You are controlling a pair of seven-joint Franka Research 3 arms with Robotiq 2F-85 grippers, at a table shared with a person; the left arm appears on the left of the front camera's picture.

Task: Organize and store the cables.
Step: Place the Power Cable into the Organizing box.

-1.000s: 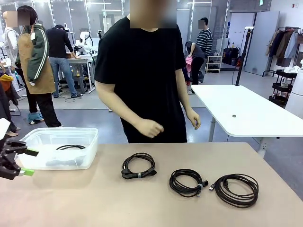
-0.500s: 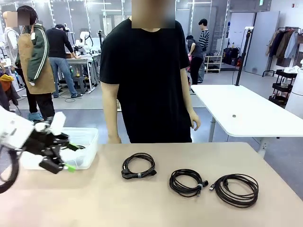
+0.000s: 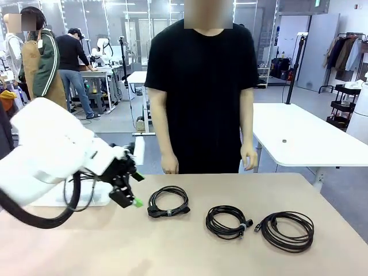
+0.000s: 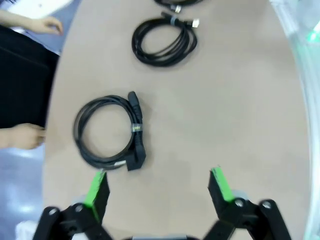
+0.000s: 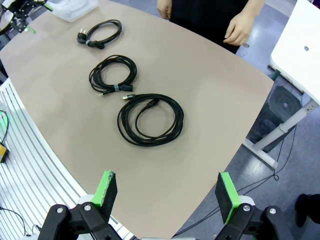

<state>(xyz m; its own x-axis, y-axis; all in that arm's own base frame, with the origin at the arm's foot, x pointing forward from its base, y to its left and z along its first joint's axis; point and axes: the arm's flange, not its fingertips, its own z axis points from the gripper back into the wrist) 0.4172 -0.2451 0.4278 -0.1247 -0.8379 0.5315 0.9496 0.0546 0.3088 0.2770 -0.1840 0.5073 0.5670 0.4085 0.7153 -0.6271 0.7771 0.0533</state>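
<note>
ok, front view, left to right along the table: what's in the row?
left gripper → left coil → middle coil → right coil

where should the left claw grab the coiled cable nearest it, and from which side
Grip the coil at its tied side, where the small tie bunches the strands beside the plug. It lies flat on the table, so the left claw should probably come straight down, one finger inside the loop, one outside.
</note>
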